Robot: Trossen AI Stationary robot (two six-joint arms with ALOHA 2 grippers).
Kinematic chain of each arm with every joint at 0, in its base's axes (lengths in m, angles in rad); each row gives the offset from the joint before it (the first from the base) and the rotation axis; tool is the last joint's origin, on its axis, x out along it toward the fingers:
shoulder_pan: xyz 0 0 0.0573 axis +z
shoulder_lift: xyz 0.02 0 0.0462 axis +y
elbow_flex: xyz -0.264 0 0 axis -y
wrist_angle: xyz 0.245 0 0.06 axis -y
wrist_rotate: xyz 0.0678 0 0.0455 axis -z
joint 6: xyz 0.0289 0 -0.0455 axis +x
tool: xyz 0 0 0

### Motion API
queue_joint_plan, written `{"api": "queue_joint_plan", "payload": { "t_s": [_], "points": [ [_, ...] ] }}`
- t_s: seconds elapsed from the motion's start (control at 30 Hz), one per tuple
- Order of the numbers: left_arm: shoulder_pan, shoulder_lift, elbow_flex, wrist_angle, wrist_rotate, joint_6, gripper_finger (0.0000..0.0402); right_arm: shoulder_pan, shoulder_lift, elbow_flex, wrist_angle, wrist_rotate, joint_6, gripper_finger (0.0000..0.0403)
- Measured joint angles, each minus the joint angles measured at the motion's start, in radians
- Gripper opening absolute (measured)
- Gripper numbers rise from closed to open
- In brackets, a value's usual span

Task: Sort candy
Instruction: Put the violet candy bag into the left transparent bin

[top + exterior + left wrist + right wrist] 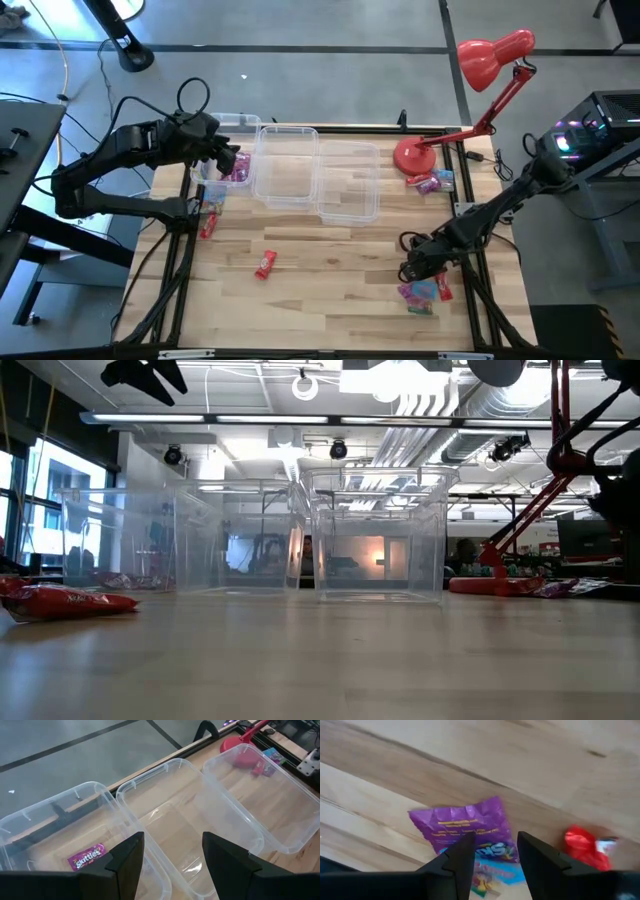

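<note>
Candy lies in several spots. A magenta Skittles packet [87, 857] sits in the left clear bin [222, 128]. Two red pieces [265, 263] [208, 223] lie on the table's left half. A pile of magenta, blue and red packets [424, 291] lies near the right front, and another [431, 182] lies by the lamp base. My left gripper [172, 865] is open above the left and middle bins. My right gripper [495, 865] is open just above the front pile, over a purple packet [462, 822], with a red piece [584, 846] beside it.
Three clear bins stand side by side at the table's far edge: left, middle [288, 190] and right [350, 205]. A red desk lamp [412, 156] stands on the far right corner, its arm reaching over the edge. Bare wood lies in the table's middle and near side.
</note>
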Motion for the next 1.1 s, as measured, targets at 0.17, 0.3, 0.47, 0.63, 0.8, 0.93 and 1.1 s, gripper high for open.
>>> {"api": "queue_joint_plan", "payload": {
  "t_s": [0.17,0.3,0.47,0.63,0.8,0.93,1.1],
  "points": [
    [0.000,0.000,0.000,0.000,0.000,0.000,0.0196,0.001,0.085,0.000,0.123,0.003,0.007,0.0144],
    [0.000,0.000,0.000,0.000,-0.001,0.000,0.0196,0.011,0.149,0.005,0.166,-0.029,0.014,0.0144],
    [0.000,0.000,0.000,0.000,-0.001,0.000,0.0196,0.023,0.194,0.007,0.166,-0.036,0.011,0.0144],
    [0.000,0.000,0.000,0.000,-0.013,0.012,0.0196,0.030,0.212,0.011,0.139,-0.033,-0.052,0.0091],
    [0.000,0.000,0.000,0.000,-0.059,0.049,0.0196,0.031,0.202,0.011,0.114,-0.006,-0.085,0.0017],
    [0.000,-0.010,0.000,0.004,-0.076,0.062,0.0196,0.030,0.170,0.035,0.051,0.085,-0.101,0.0007],
    [0.000,-0.058,0.000,0.092,-0.076,0.085,0.0196,0.026,0.106,0.139,-0.165,0.262,-0.143,0.0003]
  ]
}}
